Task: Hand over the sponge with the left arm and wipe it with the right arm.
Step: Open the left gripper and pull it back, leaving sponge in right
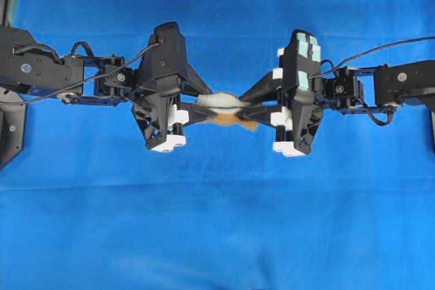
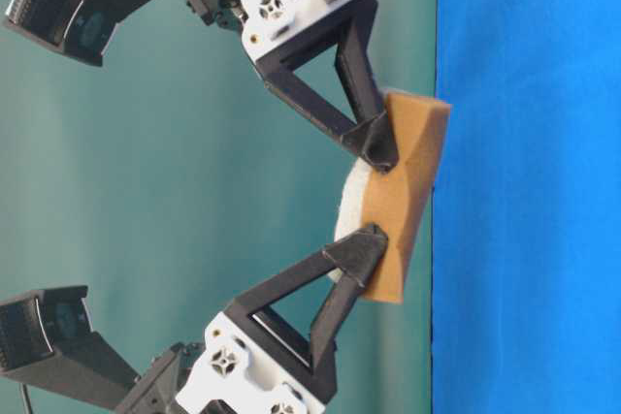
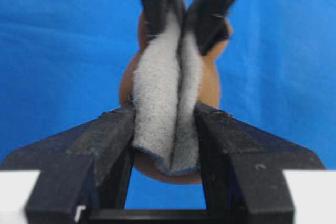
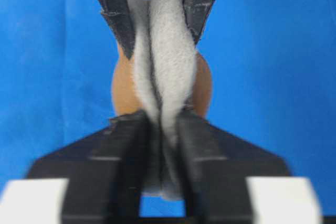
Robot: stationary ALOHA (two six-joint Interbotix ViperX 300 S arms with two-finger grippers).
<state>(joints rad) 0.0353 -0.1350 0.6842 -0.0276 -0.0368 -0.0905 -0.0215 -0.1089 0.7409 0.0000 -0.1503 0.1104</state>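
Note:
The sponge (image 1: 219, 102) hangs between the two arms over the blue cloth, its grey-white face up and tan layer (image 2: 408, 191) towards the cloth. It is pinched so hard that the grey face folds into a crease (image 3: 163, 93). My left gripper (image 1: 202, 105) is shut on its left end, both jaws pressed into the foam (image 3: 165, 124). My right gripper (image 1: 246, 108), on the arm with the teal patches (image 1: 304, 49), is shut on the other end, squeezing it narrow (image 4: 160, 129). Each wrist view shows the other arm's fingers (image 3: 157, 9) (image 4: 118, 19) clamped on the far end.
Wrinkled blue cloth (image 1: 217, 222) covers the whole table. Black arm bases sit at the left edge (image 1: 27, 73) and the right edge (image 1: 408, 83), with cables running along both arms. A teal backdrop (image 2: 194, 181) stands behind the grippers.

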